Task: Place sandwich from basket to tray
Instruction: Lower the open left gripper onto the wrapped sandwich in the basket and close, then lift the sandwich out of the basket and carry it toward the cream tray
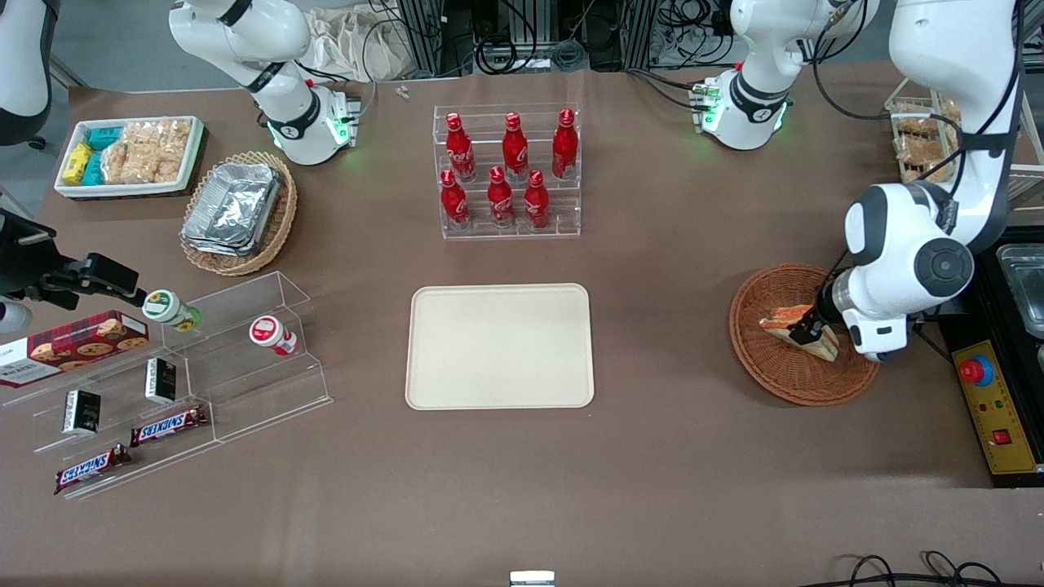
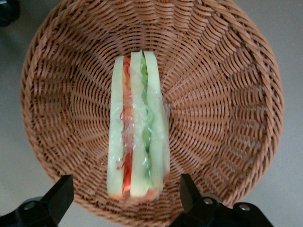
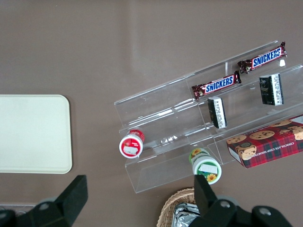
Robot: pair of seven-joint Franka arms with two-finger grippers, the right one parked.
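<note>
The hand (image 1: 806, 331) hangs above the basket (image 1: 763, 297), fingers (image 2: 56, 196) spread wide to either side of the sandwich (image 2: 137, 127), with only the basket's low rim around it. Between basket and tray (image 1: 499, 346) lies bare surface (image 1: 661, 342). The bottle rack (image 1: 507, 173) stands well apart from the tray, farther from the front camera.

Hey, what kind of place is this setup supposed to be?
Probably a lab mock-up of a snack counter: cola bottles on a rack, Snickers bars, and the open gripper over the sandwich in the basket.
</note>
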